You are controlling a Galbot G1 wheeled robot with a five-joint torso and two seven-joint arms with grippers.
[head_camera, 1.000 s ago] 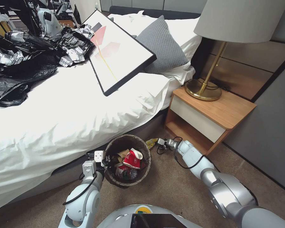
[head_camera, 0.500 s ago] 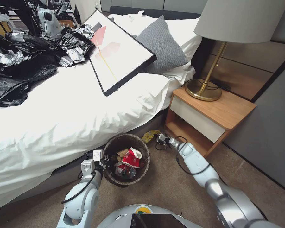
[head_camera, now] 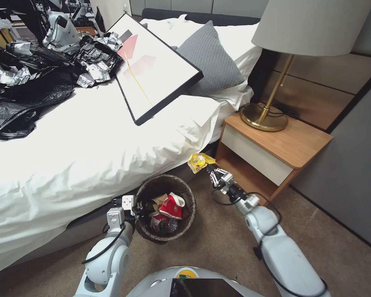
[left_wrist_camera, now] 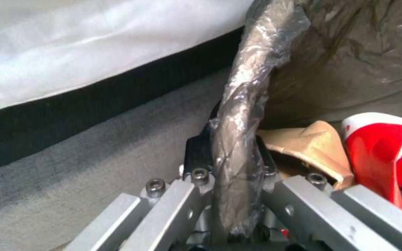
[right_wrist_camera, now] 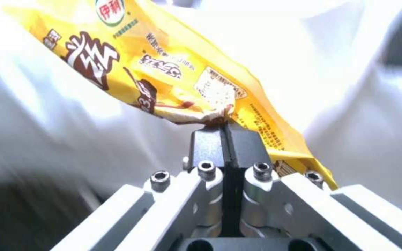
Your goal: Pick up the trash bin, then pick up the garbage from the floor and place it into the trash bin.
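The trash bin (head_camera: 154,189), lined with a dark brown bag, hangs just above the carpet beside the bed. My left gripper (head_camera: 137,207) is shut on its near-left rim (left_wrist_camera: 238,115). Inside lie a crushed red-and-white cup (head_camera: 172,206), tan paper (head_camera: 160,201) and a clear bottle (head_camera: 168,225). In the left wrist view the cup (left_wrist_camera: 387,153) and the tan paper (left_wrist_camera: 310,146) sit right behind the rim. My right gripper (head_camera: 210,170) is raised above and right of the bin, shut on a yellow snack wrapper (head_camera: 198,161). In the right wrist view the wrapper (right_wrist_camera: 164,69) is pinched at its edge by the shut gripper (right_wrist_camera: 224,130).
The white bed (head_camera: 90,152) runs along the left. On it lie a framed picture (head_camera: 154,68), a grey pillow (head_camera: 212,57) and black bags (head_camera: 24,90). A wooden nightstand (head_camera: 284,142) with a brass lamp (head_camera: 268,111) stands right of the bin. Open carpet (head_camera: 218,243) lies in front.
My right gripper has lifted the yellow wrapper off the floor by the nightstand, and has swung up to point about level. The left gripper and bin have hardly moved.
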